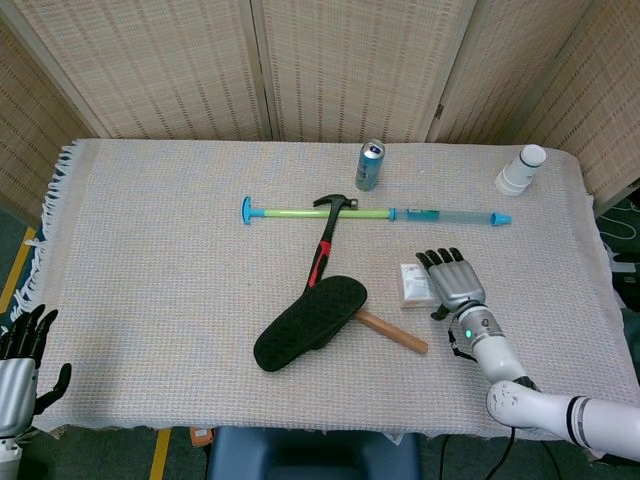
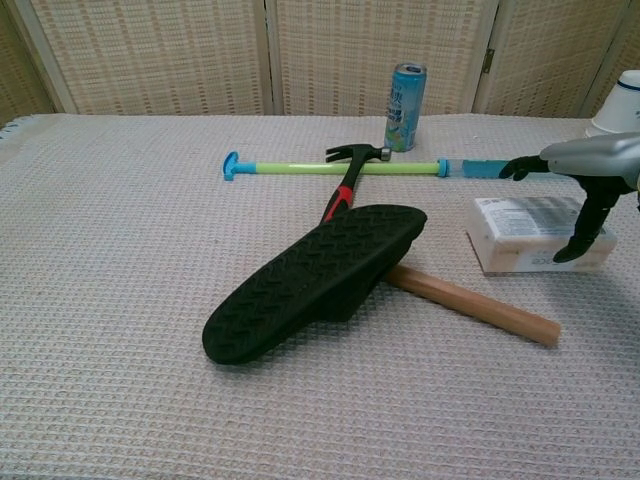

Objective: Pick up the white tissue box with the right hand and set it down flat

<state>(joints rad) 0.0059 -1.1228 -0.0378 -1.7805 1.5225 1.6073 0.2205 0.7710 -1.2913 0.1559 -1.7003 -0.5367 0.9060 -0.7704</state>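
Note:
The white tissue box (image 1: 412, 285) (image 2: 520, 235) lies on the cloth right of centre, its printed face up. My right hand (image 1: 455, 282) (image 2: 585, 170) hovers over the box's right part with the fingers stretched forward and the thumb hanging down past the box's front side; it holds nothing. The hand hides most of the box in the head view. My left hand (image 1: 20, 365) hangs off the table's front left corner, fingers apart and empty; the chest view does not show it.
A black slipper (image 1: 310, 322) lies over a hammer (image 1: 325, 250) just left of the box, the wooden handle end (image 2: 480, 305) close to its front. Behind the box lie a green-blue rod (image 1: 370, 213), a can (image 1: 370, 165) and stacked white cups (image 1: 521, 170).

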